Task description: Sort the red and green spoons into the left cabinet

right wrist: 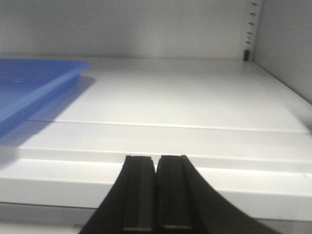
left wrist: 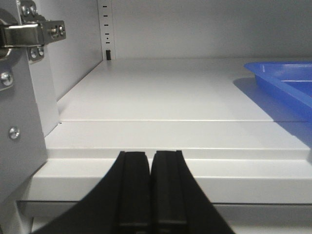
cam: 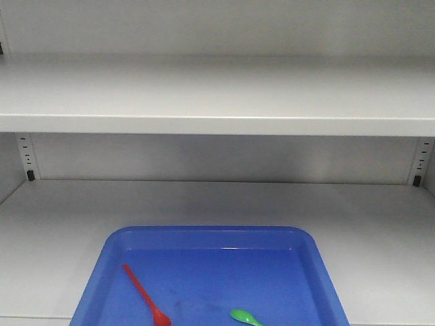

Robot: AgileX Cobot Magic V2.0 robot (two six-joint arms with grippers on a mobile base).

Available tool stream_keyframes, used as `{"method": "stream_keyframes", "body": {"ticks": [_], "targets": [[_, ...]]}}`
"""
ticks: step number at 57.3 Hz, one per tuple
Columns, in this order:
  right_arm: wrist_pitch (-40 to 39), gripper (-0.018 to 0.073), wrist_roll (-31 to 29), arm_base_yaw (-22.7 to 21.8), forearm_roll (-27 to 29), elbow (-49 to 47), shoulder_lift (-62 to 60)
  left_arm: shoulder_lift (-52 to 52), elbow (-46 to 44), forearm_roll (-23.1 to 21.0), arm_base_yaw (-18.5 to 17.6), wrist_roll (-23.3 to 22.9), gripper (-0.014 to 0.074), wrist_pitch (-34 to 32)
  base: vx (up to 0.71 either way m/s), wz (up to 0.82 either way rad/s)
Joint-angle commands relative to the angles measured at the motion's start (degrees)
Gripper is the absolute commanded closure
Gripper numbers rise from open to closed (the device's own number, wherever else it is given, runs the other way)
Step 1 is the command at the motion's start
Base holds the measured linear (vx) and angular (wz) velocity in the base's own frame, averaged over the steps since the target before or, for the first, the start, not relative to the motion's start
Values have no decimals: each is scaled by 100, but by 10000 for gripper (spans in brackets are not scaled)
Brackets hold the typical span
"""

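Note:
The red spoon (cam: 145,295) lies in a blue tray (cam: 109,258) on the cabinet's lower shelf (cam: 54,231), its bowl toward the front. The green spoon (cam: 246,317) lies to its right in the same tray, partly cut off by the frame's bottom edge. My left gripper (left wrist: 151,154) is shut and holds nothing, hovering at the shelf's front lip, left of the tray (left wrist: 282,78). My right gripper (right wrist: 156,158) is also shut and holds nothing, at the front lip to the right of the tray (right wrist: 44,78). Neither gripper shows in the front view.
An upper shelf (cam: 217,102) runs across above the tray. Perforated strips with black clips stand at the back corners (cam: 27,159) (cam: 420,163). A metal door hinge (left wrist: 29,34) sits on the left cabinet wall close to my left gripper.

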Motion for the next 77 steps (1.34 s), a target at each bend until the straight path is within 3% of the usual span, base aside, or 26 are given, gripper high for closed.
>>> {"method": "stream_keyframes", "body": {"ticks": [1,12,77], "targets": [[-429,566,71,-240,-85,62,-93,-65,-40,-53,-2,-12,603,-463,0,0],[-404,566,71,-544,-78,62,-93,-65,-40,-53,-2,-12,603,-463,0,0],[-399,566,71,-545,-74,57,-87,-65,-40,-53,-2,-12,603,-463,0,0]]}}
